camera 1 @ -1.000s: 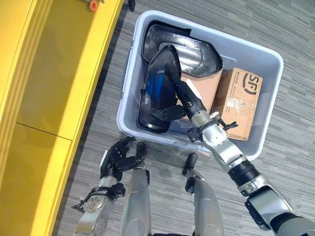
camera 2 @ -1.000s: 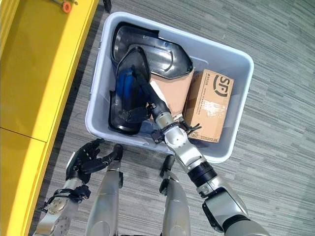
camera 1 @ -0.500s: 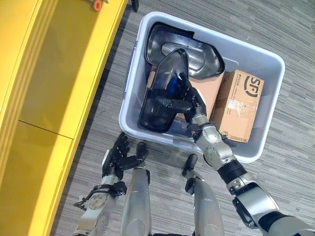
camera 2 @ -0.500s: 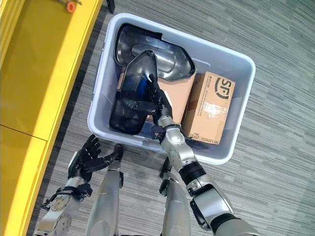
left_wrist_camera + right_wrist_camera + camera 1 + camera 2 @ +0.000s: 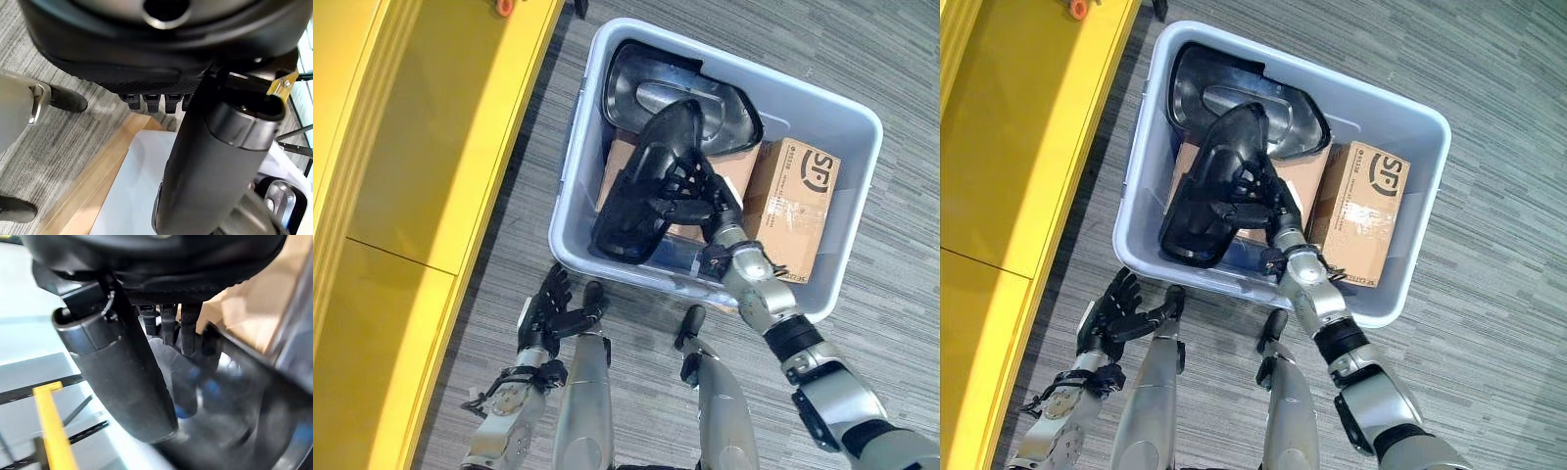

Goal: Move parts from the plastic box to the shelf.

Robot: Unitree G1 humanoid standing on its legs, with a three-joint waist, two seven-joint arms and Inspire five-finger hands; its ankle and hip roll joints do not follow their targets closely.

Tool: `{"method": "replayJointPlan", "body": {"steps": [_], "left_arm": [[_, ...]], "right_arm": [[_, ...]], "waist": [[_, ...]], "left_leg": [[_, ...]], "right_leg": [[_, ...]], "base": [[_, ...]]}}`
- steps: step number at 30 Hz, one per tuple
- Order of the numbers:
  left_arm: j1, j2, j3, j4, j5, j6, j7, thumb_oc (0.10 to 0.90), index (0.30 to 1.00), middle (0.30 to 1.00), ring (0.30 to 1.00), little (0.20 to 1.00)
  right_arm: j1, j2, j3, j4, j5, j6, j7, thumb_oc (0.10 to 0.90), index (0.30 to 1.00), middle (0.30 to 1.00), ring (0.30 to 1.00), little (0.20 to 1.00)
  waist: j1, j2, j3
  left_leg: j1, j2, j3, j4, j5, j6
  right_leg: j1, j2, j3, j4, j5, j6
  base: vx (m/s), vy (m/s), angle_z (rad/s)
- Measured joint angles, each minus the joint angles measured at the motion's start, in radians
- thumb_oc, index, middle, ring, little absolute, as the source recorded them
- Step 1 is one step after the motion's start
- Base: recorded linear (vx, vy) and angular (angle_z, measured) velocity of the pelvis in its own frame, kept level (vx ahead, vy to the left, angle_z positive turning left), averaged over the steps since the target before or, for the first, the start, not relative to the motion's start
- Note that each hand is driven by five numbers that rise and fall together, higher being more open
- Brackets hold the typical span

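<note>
A pale grey plastic box [image 5: 572, 157] stands on the floor in front of me. My right hand [image 5: 707, 201] reaches into it and is open at a long black moulded part [image 5: 651, 186], which is raised and tilted over the box's near left side. In the right wrist view the thumb [image 5: 122, 372] and fingers [image 5: 168, 323] reach toward the part [image 5: 234, 396]. A second black shell part [image 5: 695, 103] lies at the back of the box. The yellow shelf [image 5: 421, 147] runs along the left. My left hand [image 5: 548, 313] hangs low beside the shelf, open and holding nothing.
A brown printed carton [image 5: 793, 211] stands in the box's right half, and a flat brown carton [image 5: 736, 168] lies under the parts. A small orange item [image 5: 501, 6] sits on the shelf's far end. Grey striped carpet surrounds the box.
My right hand has moved lower at the black part, turning its blue inner face away. The left hand's fingers have stayed spread.
</note>
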Motion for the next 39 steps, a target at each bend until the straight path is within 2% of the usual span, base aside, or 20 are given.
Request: {"method": "replayJointPlan", "body": {"steps": [6, 15, 17, 21, 30, 36, 39], "left_arm": [[-0.001, 0.0, 0.001, -0.001, 0.0, -0.001, 0.0, 0.9, 1.0, 1.0, 1.0, 1.0], [0.001, 0.001, 0.005, -0.003, -0.001, -0.003, -0.001, 0.9, 1.0, 1.0, 1.0, 1.0], [0.001, 0.004, 0.005, -0.003, -0.001, -0.004, -0.001, 0.9, 1.0, 1.0, 1.0, 1.0], [0.001, 0.015, 0.003, -0.004, -0.037, -0.006, -0.001, 0.9, 1.0, 1.0, 1.0, 1.0], [0.001, 0.028, 0.006, -0.004, -0.037, -0.01, 0.0, 0.9, 1.0, 1.0, 1.0, 1.0], [0.001, 0.028, 0.009, -0.003, -0.037, -0.01, 0.0, 0.9, 1.0, 1.0, 1.0, 1.0], [-0.001, 0.028, 0.013, -0.004, -0.037, -0.01, 0.001, 0.9, 1.0, 1.0, 1.0, 1.0]], "right_arm": [[-0.014, -0.093, -0.001, -0.031, -0.14, 0.017, -0.028, 0.9, 1.0, 1.0, 1.0, 1.0], [-0.159, -0.111, 0.007, -0.013, -0.214, 0.036, -0.058, 0.9, 1.0, 1.0, 1.0, 1.0], [-0.268, -0.091, 0.037, 0.056, -0.214, 0.036, -0.067, 0.9, 1.0, 1.0, 1.0, 1.0], [-0.335, -0.055, 0.054, 0.07, -0.214, 0.035, -0.074, 0.9, 1.0, 1.0, 1.0, 1.0], [-0.351, 0.05, 0.105, 0.107, -0.213, 0.036, -0.068, 0.9, 1.0, 1.0, 1.0, 1.0], [-0.347, 0.084, 0.118, 0.15, -0.199, 0.042, -0.049, 0.9, 1.0, 1.0, 1.0, 1.0], [-0.348, 0.076, 0.117, 0.146, -0.194, 0.042, -0.049, 0.9, 1.0, 1.0, 1.0, 1.0]], "waist": [[-0.004, -0.003, 0.001], [-0.001, -0.005, 0.001], [0.003, -0.005, 0.001], [0.021, -0.006, 0.001], [0.026, -0.007, 0.001], [0.03, -0.008, 0.0], [0.03, -0.008, 0.0]], "left_leg": [[-0.003, 0.001, 0.0, 0.001, -0.002, 0.001], [-0.005, 0.004, 0.001, 0.0, -0.002, 0.001], [-0.005, 0.004, 0.001, 0.001, -0.002, 0.001], [-0.006, 0.002, 0.0, 0.0, -0.002, 0.001], [-0.015, 0.001, -0.014, 0.004, -0.001, -0.001], [-0.031, -0.001, -0.027, 0.012, -0.001, -0.002], [-0.04, -0.001, -0.035, 0.016, -0.001, -0.002]], "right_leg": [[-0.001, 0.003, 0.0, -0.006, 0.004, 0.006], [-0.001, 0.006, 0.0, -0.012, 0.009, 0.005], [-0.001, 0.006, -0.001, -0.013, 0.01, 0.005], [0.0, 0.005, -0.002, -0.014, 0.009, 0.005], [0.002, 0.006, -0.015, -0.014, 0.009, 0.005], [0.0, 0.006, -0.029, -0.018, 0.009, 0.004], [-0.002, 0.007, -0.038, -0.018, 0.009, 0.004]], "base": [[0.0, 0.0, 0.0], [0.0, 0.0, 0.0], [0.0, 0.0, 0.0], [0.0, 0.0, 0.0], [0.0, -0.003, 0.02], [0.01, -0.004, 0.04], [0.02, 0.003, 0.05]]}}
